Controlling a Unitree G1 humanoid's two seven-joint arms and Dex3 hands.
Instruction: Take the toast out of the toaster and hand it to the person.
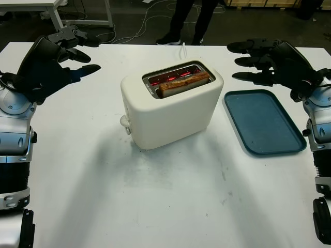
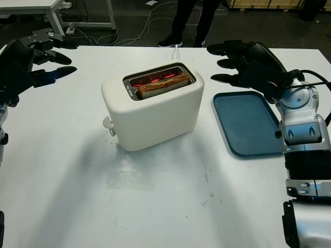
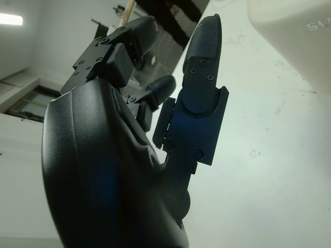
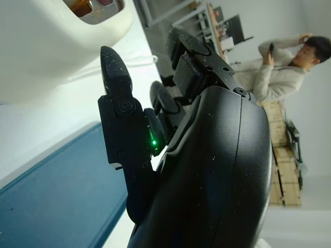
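Note:
A cream toaster [image 1: 173, 111] stands mid-table with a browned slice of toast [image 1: 184, 83] in its slot, the heating wires glowing red behind it. My left hand [image 1: 77, 54] is open, raised to the left of the toaster and apart from it. My right hand [image 1: 248, 62] is open, held to the toaster's right above the far end of a tray. A person [image 1: 189, 18] in dark trousers stands beyond the table's far edge. In the right wrist view the toaster [image 4: 46, 41] is close by, and the same person [image 4: 287, 64] is seen in the background.
A dark teal tray [image 1: 264, 121] lies flat on the white table [image 1: 155, 196] to the right of the toaster. Cables trail over the floor behind the table. Another white table [image 1: 31, 6] stands at the far left.

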